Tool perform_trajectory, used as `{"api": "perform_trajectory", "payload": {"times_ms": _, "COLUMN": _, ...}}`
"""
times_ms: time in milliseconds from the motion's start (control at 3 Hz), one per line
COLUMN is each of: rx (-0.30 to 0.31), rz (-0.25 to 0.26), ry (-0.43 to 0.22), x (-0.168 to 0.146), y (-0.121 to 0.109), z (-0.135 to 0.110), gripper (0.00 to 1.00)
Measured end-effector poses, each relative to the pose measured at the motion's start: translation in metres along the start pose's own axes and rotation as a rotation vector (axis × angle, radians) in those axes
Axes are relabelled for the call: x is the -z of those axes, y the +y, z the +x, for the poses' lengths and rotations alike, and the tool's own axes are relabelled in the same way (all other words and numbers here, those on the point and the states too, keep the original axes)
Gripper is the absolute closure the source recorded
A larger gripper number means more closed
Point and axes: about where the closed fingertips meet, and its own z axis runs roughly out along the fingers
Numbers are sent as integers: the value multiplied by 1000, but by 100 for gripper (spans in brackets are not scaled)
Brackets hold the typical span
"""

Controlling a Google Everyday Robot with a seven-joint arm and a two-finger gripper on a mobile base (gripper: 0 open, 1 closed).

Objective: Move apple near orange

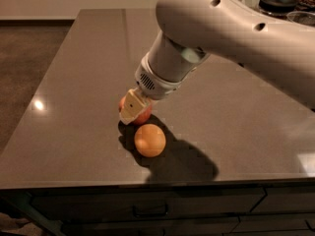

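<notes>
The red apple (144, 116) is on the dark tabletop (74, 92) near the front, mostly covered by a cream finger (131, 106) in front of it. My gripper (133, 112) reaches down from the upper right and is open around the apple, which is at or just above the table surface. The orange (149, 140) lies on the table just in front of the apple and slightly to its right. The two fruits are nearly touching. The gripper's far finger is hidden behind the apple.
My large white arm (231, 28) spans the upper right of the view. A dark lidded pot (278, 0) and a glass container (301, 16) stand at the far right corner. The table's front edge (147, 183) runs just below the orange, with drawers beneath.
</notes>
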Motion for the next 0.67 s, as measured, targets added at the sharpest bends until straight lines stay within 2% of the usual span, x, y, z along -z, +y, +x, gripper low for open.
{"api": "perform_trajectory", "payload": {"times_ms": 333, "rx": 6, "rz": -15, "ry": 0, "x": -5, "y": 3, "z": -2, "gripper": 0}}
{"api": "perform_trajectory", "payload": {"times_ms": 667, "rx": 6, "rz": -15, "ry": 0, "x": -5, "y": 3, "z": -2, "gripper": 0}}
